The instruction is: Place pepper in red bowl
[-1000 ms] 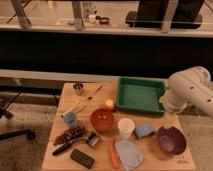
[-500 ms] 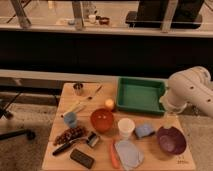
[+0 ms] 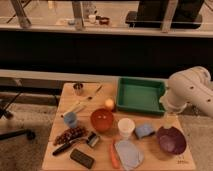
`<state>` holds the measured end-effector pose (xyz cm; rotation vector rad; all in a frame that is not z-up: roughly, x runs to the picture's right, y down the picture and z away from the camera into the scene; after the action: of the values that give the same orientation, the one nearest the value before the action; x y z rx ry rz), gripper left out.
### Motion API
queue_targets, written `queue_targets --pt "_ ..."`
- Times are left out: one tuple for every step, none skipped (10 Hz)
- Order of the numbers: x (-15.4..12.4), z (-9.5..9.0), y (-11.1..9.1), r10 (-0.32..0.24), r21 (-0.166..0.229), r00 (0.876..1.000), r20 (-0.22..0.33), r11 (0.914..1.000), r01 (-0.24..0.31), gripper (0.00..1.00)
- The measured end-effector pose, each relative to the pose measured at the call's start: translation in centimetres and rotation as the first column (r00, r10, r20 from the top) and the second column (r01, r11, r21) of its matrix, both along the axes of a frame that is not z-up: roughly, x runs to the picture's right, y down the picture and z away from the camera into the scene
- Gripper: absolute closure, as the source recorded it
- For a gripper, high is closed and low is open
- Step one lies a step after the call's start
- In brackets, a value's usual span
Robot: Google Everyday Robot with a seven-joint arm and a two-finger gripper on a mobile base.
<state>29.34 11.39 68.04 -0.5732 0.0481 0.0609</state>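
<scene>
The gripper is hidden at the end of the bulky white arm (image 3: pixel 190 92), which hangs over the right edge of the wooden surface (image 3: pixel 67 107) beside the green rectangular tray (image 3: pixel 140 95). Its fingers are spread wide. The slim orange-red pepper (image 3: pixel 114 156) lies flat near the front edge, touching a grey-blue cloth (image 3: pixel 129 154). The round red bowl (image 3: pixel 102 120) sits mid-surface, showing only its smooth inside, as does the dark purple bowl (image 3: pixel 171 140).

pepper (image 3: pixel 114 156) before red bowl (image 3: pixel 102 120), gripper (image 3: pixel 170 113) right of tray (image 3: pixel 140 106)
</scene>
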Motion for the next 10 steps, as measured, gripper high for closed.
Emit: queue_targets --pt "0.00 0.00 0.00 0.000 0.000 1.000 0.000 1.0000 0.000 0.20" --pt "0.00 0.00 0.00 0.000 0.000 1.000 0.000 1.0000 0.000 0.20" --pt "0.00 0.00 0.00 0.000 0.000 1.000 0.000 1.0000 0.000 0.20" --pt "0.00 0.00 0.00 0.000 0.000 1.000 0.000 1.0000 0.000 0.20" --pt "0.00 0.00 0.00 0.000 0.000 1.000 0.000 1.0000 0.000 0.20" --pt "0.00 0.00 0.00 0.000 0.000 1.000 0.000 1.0000 0.000 0.20" --pt "-0.01 0.01 0.02 0.000 0.000 1.000 0.000 1.0000 0.000 0.20" --pt "0.00 0.08 0.17 -0.003 -0.003 1.000 0.003 1.0000 0.003 0.20" --pt "0.02 0.13 0.53 -0.007 -0.008 1.000 0.007 0.9999 0.007 0.20" --pt "0.08 0.16 0.96 -0.013 -0.013 1.000 0.013 0.9998 0.013 0.20"
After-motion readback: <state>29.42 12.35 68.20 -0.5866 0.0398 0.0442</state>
